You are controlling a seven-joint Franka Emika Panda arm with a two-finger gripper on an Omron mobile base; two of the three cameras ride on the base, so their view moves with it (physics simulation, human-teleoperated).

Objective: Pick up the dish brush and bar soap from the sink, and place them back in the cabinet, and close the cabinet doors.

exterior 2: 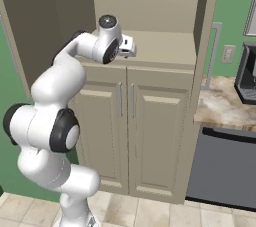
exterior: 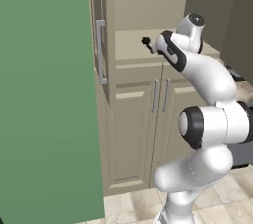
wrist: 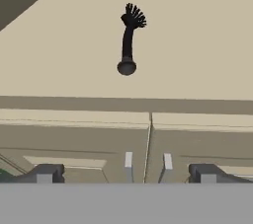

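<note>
The black dish brush (wrist: 128, 40) lies loose on the beige shelf (wrist: 197, 45) of the tall cabinet (exterior 2: 150, 1), bristles toward the back, knobbed handle end toward me. It also shows as a small dark tuft (exterior: 147, 42) just left of the hand. My gripper (wrist: 126, 174) hangs open in front of the shelf's front edge with nothing between its fingers, and it sits at the cabinet opening (exterior 2: 128, 46) in the right base view. The upper cabinet doors stand open: the left one (exterior: 102, 16) and the right one (exterior 2: 212, 31), each with a grey bar handle. The bar soap and the sink are out of view.
Below the shelf, two lower doors (exterior 2: 127, 131) are shut. A marble counter (exterior 2: 220, 103) with a dark appliance (exterior 2: 247, 78) on it, and a dark dishwasher front (exterior 2: 225, 166), lie to the right. A green wall (exterior: 44, 94) stands close on the left.
</note>
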